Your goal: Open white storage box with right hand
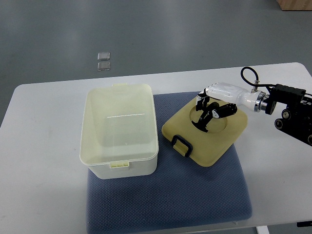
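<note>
The right hand [210,113] is hovering, fingers loosely curled and empty, over the detached lid [207,134]; it looks light, rigid and slippery, best gripped by its black handle [181,145].

The storage box [119,131] is translucent, milky white with a faint cream tint. Its lid [204,134] is a pale olive yellow, with a black latch [181,145] at one edge. The mat [168,195] is dark slate blue with a fine woven texture. The desk [39,161] is plain white. The right hand [210,112] has a glossy white shell and black fingers [219,114]. The floor [146,34] is dull grey-green.
</note>
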